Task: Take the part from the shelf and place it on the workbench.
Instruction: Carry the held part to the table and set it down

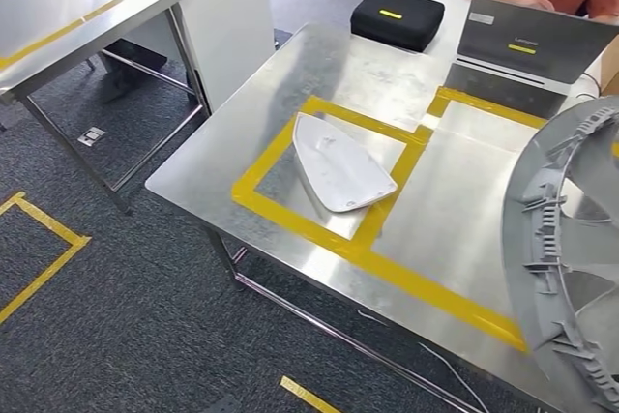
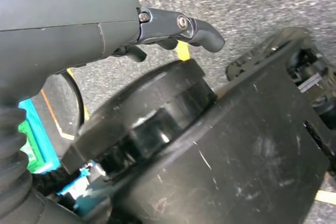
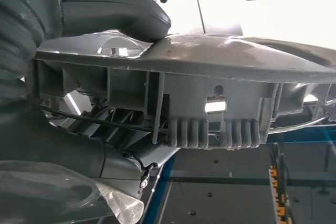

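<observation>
Steel bench point(image 1: 219, 157) ahead in the head view, brushed and shiny, yellow tape point(image 1: 379, 263) framing drop zones; a white curved shell point(image 1: 338, 166) lies in one. The grey ribbed round part point(image 1: 558, 239) rides at the right edge, over the bench, likely heading for the free zone. Left wrist view: left robot hand point(image 2: 174, 32) hangs over carpet, fingers loosely apart, holding nothing. Right wrist view: right robot hand point(image 3: 107, 14) clamps the part's rim, thumb across it.

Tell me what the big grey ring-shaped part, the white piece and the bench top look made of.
Grey part: apparently moulded matte plastic, given its ribs and clips. White piece: probably glossy plastic or painted sheet; smooth, curved, thin. Workbench: brushed metal, likely steel; streaky reflections.
</observation>
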You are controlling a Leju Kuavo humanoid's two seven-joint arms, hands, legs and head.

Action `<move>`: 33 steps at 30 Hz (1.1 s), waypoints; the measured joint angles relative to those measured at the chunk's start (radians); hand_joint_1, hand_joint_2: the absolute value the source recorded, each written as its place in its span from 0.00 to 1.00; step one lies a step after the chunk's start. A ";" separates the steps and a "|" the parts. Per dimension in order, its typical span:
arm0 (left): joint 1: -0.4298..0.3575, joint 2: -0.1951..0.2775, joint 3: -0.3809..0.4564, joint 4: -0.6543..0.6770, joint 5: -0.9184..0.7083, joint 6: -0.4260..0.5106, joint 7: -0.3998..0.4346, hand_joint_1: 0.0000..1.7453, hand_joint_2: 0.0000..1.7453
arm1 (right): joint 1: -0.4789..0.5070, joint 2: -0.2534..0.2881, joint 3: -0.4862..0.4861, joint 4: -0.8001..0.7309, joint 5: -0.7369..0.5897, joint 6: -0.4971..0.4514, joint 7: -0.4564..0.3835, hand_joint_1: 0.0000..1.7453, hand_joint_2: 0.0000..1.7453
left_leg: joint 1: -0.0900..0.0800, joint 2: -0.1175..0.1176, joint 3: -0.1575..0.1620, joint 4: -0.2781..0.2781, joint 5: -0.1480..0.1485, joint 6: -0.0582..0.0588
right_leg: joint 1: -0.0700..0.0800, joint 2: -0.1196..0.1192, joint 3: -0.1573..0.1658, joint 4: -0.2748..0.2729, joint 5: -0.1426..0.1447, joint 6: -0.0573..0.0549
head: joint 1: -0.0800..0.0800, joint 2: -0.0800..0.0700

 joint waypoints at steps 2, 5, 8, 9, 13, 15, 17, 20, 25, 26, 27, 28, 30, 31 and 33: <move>0.000 0.004 0.001 0.000 0.000 0.000 0.000 0.00 1.00 | -0.004 0.000 0.000 0.002 0.000 0.000 0.000 1.00 1.00 | -0.004 0.005 -0.005 0.020 -0.016 -0.013 | 0.004 -0.005 0.012 -0.018 -0.015 -0.020 | -0.002 0.000; 0.000 0.003 0.003 0.000 0.000 0.000 0.000 0.00 1.00 | -0.003 -0.001 0.000 0.005 0.000 0.000 0.000 1.00 1.00 | 0.000 0.003 -0.004 0.034 -0.034 -0.019 | 0.005 0.015 0.005 -0.007 -0.021 -0.054 | -0.014 0.000; -0.002 0.003 0.005 0.000 0.001 -0.001 -0.002 0.00 1.00 | -0.005 -0.001 0.000 0.005 -0.001 0.000 0.002 1.00 1.00 | -0.002 -0.035 -0.067 0.185 -0.127 -0.014 | 0.012 0.033 0.003 -0.006 -0.021 -0.067 | -0.021 0.000; -0.004 0.003 0.006 0.000 0.001 -0.003 -0.003 0.00 1.00 | -0.006 -0.001 0.000 0.005 -0.001 0.000 0.003 1.00 1.00 | -0.006 -0.042 -0.101 0.261 -0.160 -0.008 | 0.017 0.041 0.003 -0.006 -0.021 -0.070 | -0.023 0.000; -0.007 0.002 0.010 0.000 0.002 -0.005 -0.003 0.00 1.00 | -0.006 -0.001 0.001 0.006 -0.001 0.000 0.003 1.00 1.00 | -0.036 -0.056 -0.108 0.267 -0.104 0.037 | 0.038 0.075 0.012 -0.006 -0.023 -0.079 | -0.025 0.000; -0.002 0.002 0.010 0.000 0.001 -0.001 -0.003 0.00 1.00 | -0.007 -0.001 0.001 0.006 -0.001 0.000 0.003 1.00 1.00 | -0.050 -0.089 -0.068 0.152 -0.030 0.068 | 0.044 0.090 0.010 -0.007 -0.022 -0.081 | -0.021 0.000; 0.001 0.001 0.010 0.000 0.000 0.001 -0.002 0.00 1.00 | -0.008 -0.001 0.001 0.007 0.000 0.000 0.003 1.00 1.00 | -0.058 -0.110 -0.056 0.095 -0.008 0.084 | 0.041 0.102 0.001 -0.009 -0.015 -0.077 | -0.018 0.000; 0.000 -0.003 0.010 0.000 0.000 0.001 -0.002 0.00 1.00 | -0.006 -0.001 0.001 0.008 0.000 0.000 0.001 1.00 1.00 | -0.055 -0.097 -0.049 0.049 -0.003 0.080 | 0.039 0.104 -0.015 -0.009 -0.007 -0.062 | -0.020 0.000; 0.002 -0.008 0.011 0.000 0.000 0.002 -0.002 0.00 1.00 | -0.014 -0.002 0.001 0.017 0.000 0.000 -0.011 1.00 1.00 | -0.046 -0.068 -0.042 0.021 0.012 0.072 | 0.038 0.048 -0.118 0.207 -0.115 -0.040 | -0.016 0.000; 0.002 -0.008 0.012 0.000 0.000 0.002 -0.002 0.00 1.00 | -0.013 -0.002 0.001 0.020 0.000 0.000 -0.013 1.00 1.00 | -0.046 -0.063 -0.041 0.021 0.012 0.072 | 0.036 0.044 -0.128 0.233 -0.118 -0.036 | -0.016 0.000; 0.002 -0.009 0.012 0.000 0.000 0.002 -0.002 0.00 1.00 | -0.013 -0.002 0.001 0.023 0.000 0.000 -0.014 1.00 1.00 | -0.046 -0.059 -0.041 0.021 0.011 0.070 | 0.034 0.042 -0.119 0.220 -0.102 -0.033 | -0.015 0.000; 0.002 -0.009 0.012 0.000 0.000 0.002 -0.002 0.00 1.00 | -0.013 -0.002 0.001 0.026 0.000 0.000 -0.016 1.00 1.00 | -0.045 -0.057 -0.039 0.022 0.009 0.068 | 0.032 0.039 -0.089 0.169 -0.072 -0.032 | -0.015 0.000; 0.001 -0.009 0.012 0.000 -0.001 0.002 -0.002 0.00 1.00 | -0.014 -0.002 0.001 0.028 0.000 0.000 -0.018 1.00 1.00 | -0.047 -0.054 -0.036 0.027 0.003 0.059 | 0.030 0.033 -0.010 0.030 -0.025 -0.035 | -0.015 0.000; 0.002 -0.009 0.012 0.000 -0.001 0.002 -0.002 0.00 1.00 | -0.015 -0.002 0.001 0.029 0.000 0.000 -0.019 1.00 1.00 | -0.048 -0.053 -0.036 0.031 0.000 0.055 | 0.030 0.031 0.017 -0.017 -0.014 -0.040 | -0.016 0.000; 0.002 -0.008 0.013 0.000 -0.001 0.002 -0.002 0.00 1.00 | -0.015 -0.002 0.000 0.031 0.000 0.000 -0.019 1.00 1.00 | -0.053 -0.053 -0.039 0.037 -0.002 0.056 | 0.032 0.032 0.034 -0.041 -0.013 -0.051 | -0.017 0.000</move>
